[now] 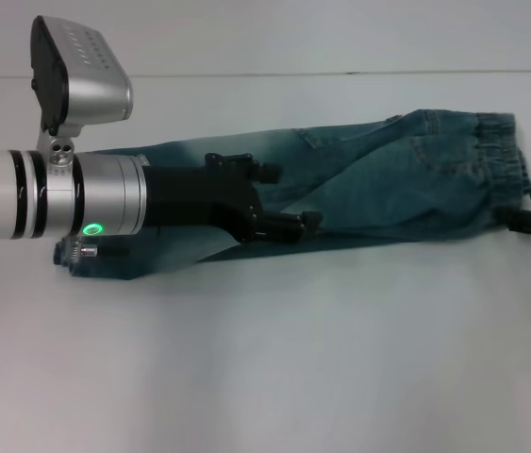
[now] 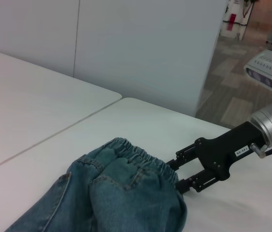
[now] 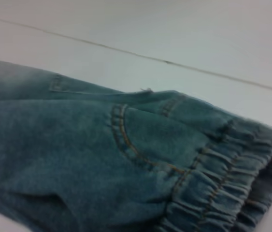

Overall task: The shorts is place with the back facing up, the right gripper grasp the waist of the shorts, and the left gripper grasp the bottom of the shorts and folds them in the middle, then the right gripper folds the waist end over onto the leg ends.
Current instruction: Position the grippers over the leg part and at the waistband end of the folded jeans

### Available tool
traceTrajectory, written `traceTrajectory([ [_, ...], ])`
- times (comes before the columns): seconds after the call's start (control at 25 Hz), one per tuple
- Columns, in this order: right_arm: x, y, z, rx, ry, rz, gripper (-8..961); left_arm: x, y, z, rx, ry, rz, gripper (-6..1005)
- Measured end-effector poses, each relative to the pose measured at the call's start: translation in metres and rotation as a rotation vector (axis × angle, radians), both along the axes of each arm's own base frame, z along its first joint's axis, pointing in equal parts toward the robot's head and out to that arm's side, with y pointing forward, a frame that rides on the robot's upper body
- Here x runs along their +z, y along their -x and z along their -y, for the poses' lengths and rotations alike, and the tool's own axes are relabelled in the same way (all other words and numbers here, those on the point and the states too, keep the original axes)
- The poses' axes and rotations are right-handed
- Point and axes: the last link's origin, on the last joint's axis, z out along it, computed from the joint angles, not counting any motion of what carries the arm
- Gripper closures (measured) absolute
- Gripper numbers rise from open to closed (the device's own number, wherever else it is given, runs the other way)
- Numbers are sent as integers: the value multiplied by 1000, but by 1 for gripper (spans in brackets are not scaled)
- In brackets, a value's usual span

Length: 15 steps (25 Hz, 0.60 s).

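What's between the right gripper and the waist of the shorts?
Nothing: in the left wrist view the right gripper sits right at the gathered waist of the shorts, no gap visible.

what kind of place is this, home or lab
Probably a lab or office-type workspace, not a home: the shorts lie on a plain white table, white partition panels stand behind it, and a grey tiled floor with other equipment shows beyond.

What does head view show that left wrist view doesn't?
Head only: the left gripper over the middle of the shorts, and their full length to the leg ends. Left wrist only: the right gripper clearly, fingers at the waist, label readable, background room. Both: folded shorts on the white table, ruffled waist toward the right gripper.
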Motion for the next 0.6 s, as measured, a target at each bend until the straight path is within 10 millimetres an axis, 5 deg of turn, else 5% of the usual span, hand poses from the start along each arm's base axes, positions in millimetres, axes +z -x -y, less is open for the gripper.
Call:
traceTrajectory([
  [0.48,4,16,1,88,-30,12,655,-1,9,-2,28,-27,-11,135],
  [0.6,3,16,1,93,-28,17,725,-6,7,-8,44,-50,-14,138],
])
